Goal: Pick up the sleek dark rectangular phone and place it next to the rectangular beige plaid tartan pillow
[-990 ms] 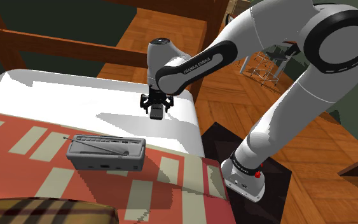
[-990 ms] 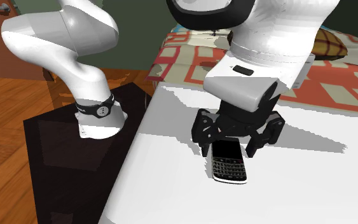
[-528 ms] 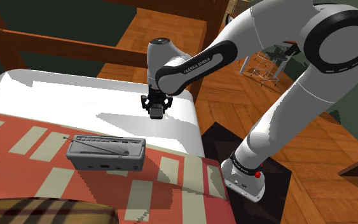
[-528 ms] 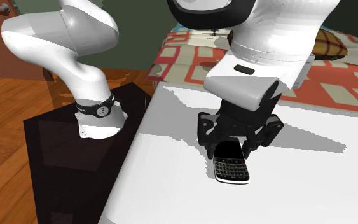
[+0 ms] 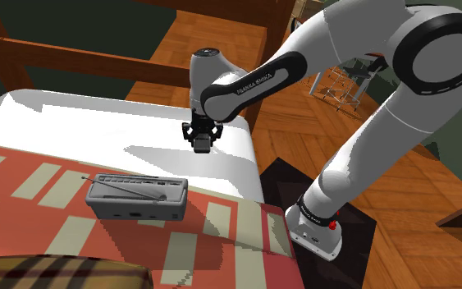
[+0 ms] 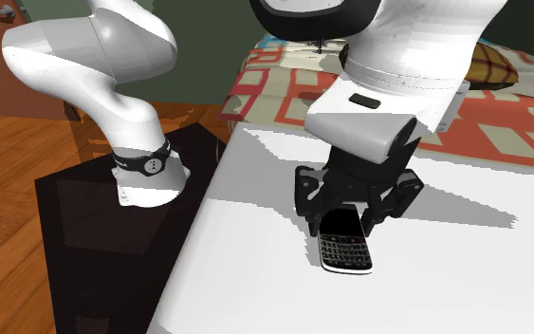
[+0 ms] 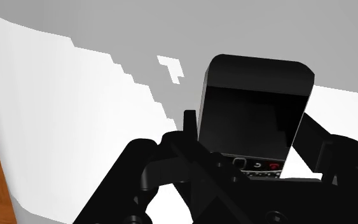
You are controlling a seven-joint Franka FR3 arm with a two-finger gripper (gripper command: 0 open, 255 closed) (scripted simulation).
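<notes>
Gripper (image 6: 348,218) clamped on the upper end of the black keypad phone (image 6: 344,249) — one finger each side — at the white bedsheet (image 6: 464,285); plaid pillow (image 6: 498,59) well apart.

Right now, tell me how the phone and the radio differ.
The phone is black, thin, with a keypad; the radio is grey, boxy, with an antenna along its top. The gripper clasps the phone over the white sheet; the radio stands free on the red-and-cream cover. Both are rectangular.
</notes>
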